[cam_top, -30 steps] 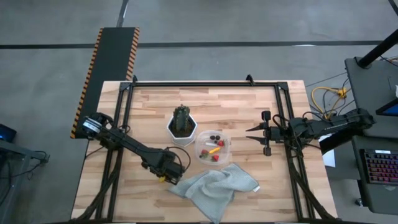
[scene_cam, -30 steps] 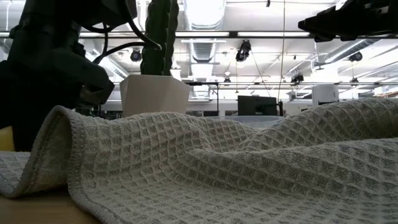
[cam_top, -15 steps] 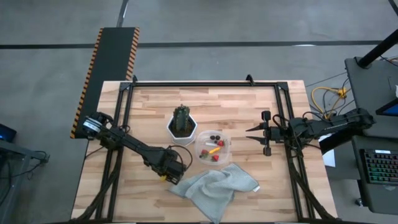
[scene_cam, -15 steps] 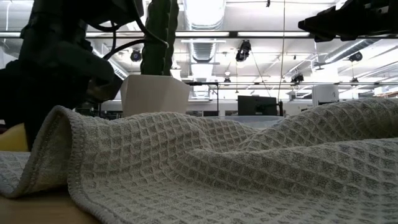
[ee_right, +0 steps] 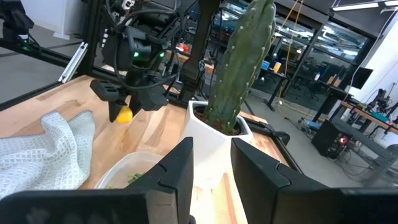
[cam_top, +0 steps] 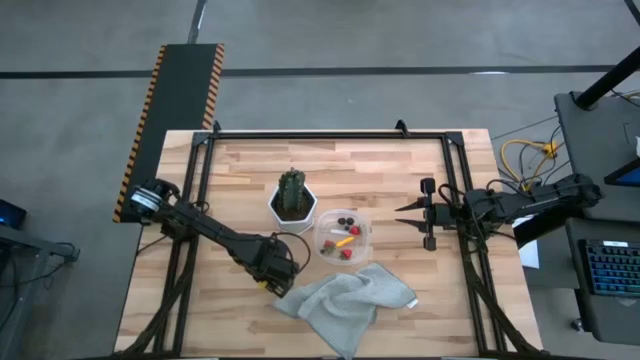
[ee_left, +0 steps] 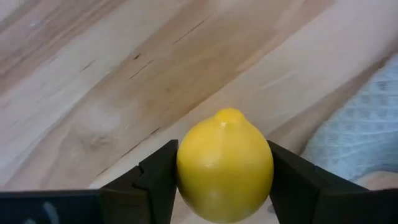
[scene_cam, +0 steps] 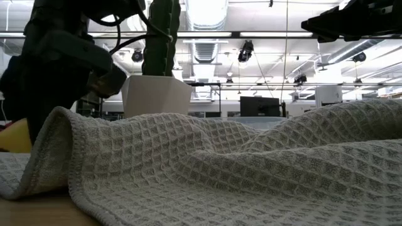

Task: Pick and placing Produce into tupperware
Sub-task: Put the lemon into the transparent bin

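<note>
My left gripper (cam_top: 270, 278) is shut on a yellow lemon (ee_left: 225, 165) above the bare wood, left of the grey waffle cloth (cam_top: 345, 298). The lemon also shows in the right wrist view (ee_right: 124, 115) and at the left edge of the low view (scene_cam: 16, 135). The clear tub (cam_top: 343, 236) stands on the table right of the white pot and holds red strawberries (cam_top: 348, 252), dark berries (cam_top: 345, 220) and a yellow piece (cam_top: 343, 240). My right gripper (cam_top: 400, 215) waits open and empty, right of the tub. My left gripper pinches the lemon by its two opposite sides (ee_left: 185, 168) between its two fingers (ee_left: 155, 180). The fingers come from above, pointing down. The lemon's pointed tip (ee_left: 229, 116) faces away from the wrist, and the lemon is lifted clear of the wood.
A green cactus (cam_top: 292, 188) in a white hexagonal pot (cam_top: 277, 212) stands just left of the tub. The rumpled cloth lies near the table's front edge, in front of the tub. A dark frame (cam_top: 330, 133) runs along the table's far and side edges.
My left gripper has gone up with the lemon, still shut on it, and a little away from the table's left edge. The lemon now hangs higher above the wood than a second ago.
</note>
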{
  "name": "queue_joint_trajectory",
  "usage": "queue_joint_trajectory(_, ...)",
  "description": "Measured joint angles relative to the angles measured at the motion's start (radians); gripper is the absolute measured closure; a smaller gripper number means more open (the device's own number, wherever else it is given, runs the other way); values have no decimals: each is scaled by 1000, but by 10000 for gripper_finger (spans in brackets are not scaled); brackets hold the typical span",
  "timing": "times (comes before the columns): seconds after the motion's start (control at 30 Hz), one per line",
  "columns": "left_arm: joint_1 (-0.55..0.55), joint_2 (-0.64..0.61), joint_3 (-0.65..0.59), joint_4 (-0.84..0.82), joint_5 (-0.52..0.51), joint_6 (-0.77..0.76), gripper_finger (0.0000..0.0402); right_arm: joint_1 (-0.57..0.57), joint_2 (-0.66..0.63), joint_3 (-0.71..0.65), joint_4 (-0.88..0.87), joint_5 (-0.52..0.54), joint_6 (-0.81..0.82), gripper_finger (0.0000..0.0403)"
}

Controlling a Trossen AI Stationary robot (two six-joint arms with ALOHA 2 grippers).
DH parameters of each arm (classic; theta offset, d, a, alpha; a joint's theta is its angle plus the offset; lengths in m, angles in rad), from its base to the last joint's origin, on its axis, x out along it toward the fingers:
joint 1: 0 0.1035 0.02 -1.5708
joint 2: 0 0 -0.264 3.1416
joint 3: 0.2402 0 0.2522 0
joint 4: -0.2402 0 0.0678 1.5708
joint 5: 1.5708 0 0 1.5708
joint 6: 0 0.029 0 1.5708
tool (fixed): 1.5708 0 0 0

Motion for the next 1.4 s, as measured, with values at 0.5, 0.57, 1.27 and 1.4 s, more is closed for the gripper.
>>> queue_joint_trajectory(0.5,93,-1,194,2,-187,344,219,0,0,0,1,0,0,303)
queue_joint_trajectory(0.57,114,-1,220,4,-209,399,219,0,0,0,1,0,0,303)
queue_joint_trajectory(1.27,117,11,326,-1,-345,551,219,0,0,0,3,0,7,303)
queue_joint_trajectory(1.4,93,11,365,5,-378,552,219,0,0,0,4,0,6,303)
